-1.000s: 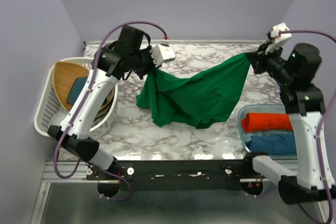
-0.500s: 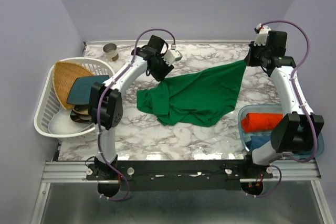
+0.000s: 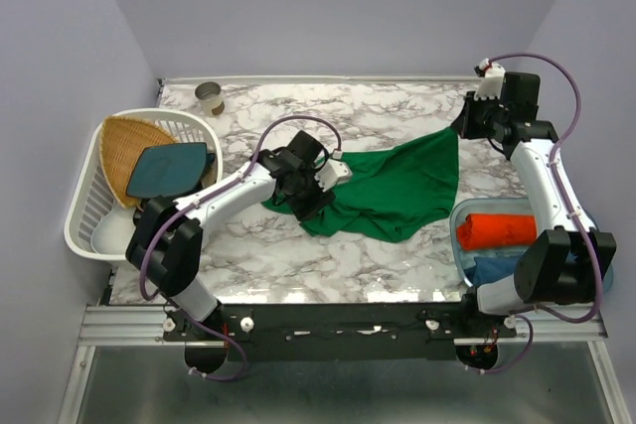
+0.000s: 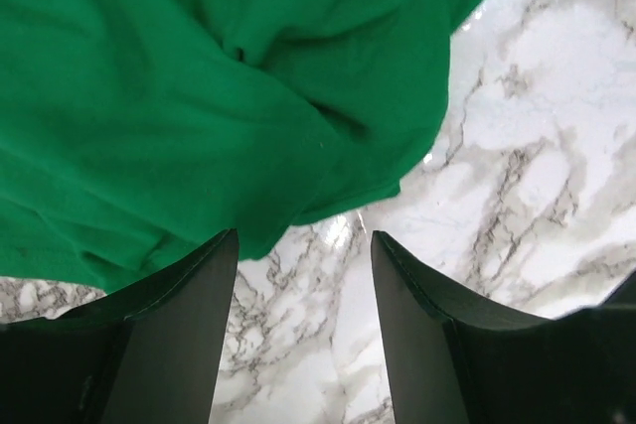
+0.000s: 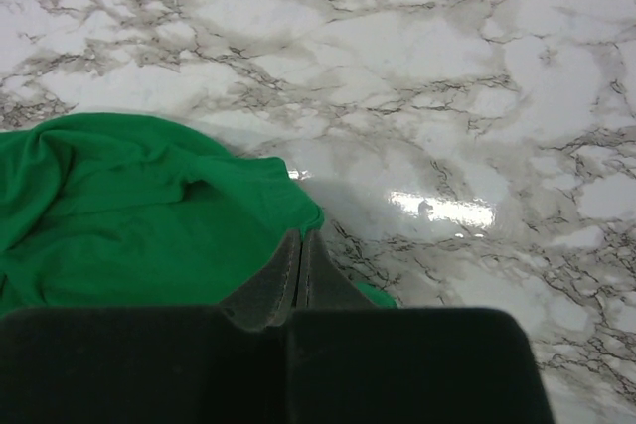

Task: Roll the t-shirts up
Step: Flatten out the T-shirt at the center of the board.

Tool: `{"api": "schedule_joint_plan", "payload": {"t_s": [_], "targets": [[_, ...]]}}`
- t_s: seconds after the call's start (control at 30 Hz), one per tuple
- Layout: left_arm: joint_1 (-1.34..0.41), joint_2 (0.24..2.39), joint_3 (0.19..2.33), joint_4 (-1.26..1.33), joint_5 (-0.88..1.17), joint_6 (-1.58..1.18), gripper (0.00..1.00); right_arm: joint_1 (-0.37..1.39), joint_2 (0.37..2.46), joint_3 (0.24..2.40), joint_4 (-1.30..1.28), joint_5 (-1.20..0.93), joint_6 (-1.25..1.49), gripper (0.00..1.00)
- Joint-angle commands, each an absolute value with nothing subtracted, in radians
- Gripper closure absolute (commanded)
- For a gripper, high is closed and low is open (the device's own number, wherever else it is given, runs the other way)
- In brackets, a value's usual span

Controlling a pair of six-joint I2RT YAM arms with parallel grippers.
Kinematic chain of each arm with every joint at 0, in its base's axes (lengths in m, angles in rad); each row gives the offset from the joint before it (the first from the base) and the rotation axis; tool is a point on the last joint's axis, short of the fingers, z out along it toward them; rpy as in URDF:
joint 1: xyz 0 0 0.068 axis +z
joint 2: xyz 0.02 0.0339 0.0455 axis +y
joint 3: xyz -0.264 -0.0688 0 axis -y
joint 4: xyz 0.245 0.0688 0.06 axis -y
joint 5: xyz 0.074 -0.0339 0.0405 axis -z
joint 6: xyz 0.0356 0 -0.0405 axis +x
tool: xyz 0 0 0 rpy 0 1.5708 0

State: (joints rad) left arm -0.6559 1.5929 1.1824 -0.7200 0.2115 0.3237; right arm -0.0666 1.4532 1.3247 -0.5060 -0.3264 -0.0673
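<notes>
Near right, an orange-red rolled t-shirt and a blue one lie in a clear bin. The green t-shirt sprawls crumpled mid-table (deep folds at its left). The left gripper is spread wide over its near edge. Farther right, the right gripper pinches its corner.

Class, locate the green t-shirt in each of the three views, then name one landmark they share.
Top external: green t-shirt spread around the picture's centre.
Left wrist: upper left, above the open left gripper.
Right wrist: lower left, pinched by the right gripper.
Shared landmark: the marble tabletop.
</notes>
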Motion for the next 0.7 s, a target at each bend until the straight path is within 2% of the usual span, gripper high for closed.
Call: {"api": "schedule_joint_plan", "payload": {"t_s": [0.0,0.17,0.43,0.53,0.57,0.63,0.67], "targets": [[-0.689,1.618,1.174,-0.588,0.138,0.339,0.37,-0.067,1.434,1.302,-0.503,-0.361,-0.061,1.00],[-0.696,1.644,1.160,-0.578,0.141,0.382,0.42,-0.067,1.416,1.284,-0.506,-0.362,-0.063,1.00],[-0.715,1.700,1.172,-0.549,0.164,0.407,0.44,-0.067,1.390,1.262,-0.502,-0.356,-0.072,1.00],[-0.716,1.729,1.209,-0.548,0.160,0.402,0.54,-0.067,1.385,1.255,-0.495,-0.356,-0.071,1.00],[-0.716,1.733,1.219,-0.554,0.158,0.400,0.65,-0.067,1.385,1.255,-0.495,-0.354,-0.071,1.00],[-0.716,1.732,1.244,-0.561,0.156,0.394,0.78,-0.068,1.382,1.252,-0.497,-0.357,-0.071,1.00],[-0.716,1.729,1.249,-0.574,0.149,0.397,0.90,-0.067,1.384,1.252,-0.495,-0.356,-0.071,1.00]]}}
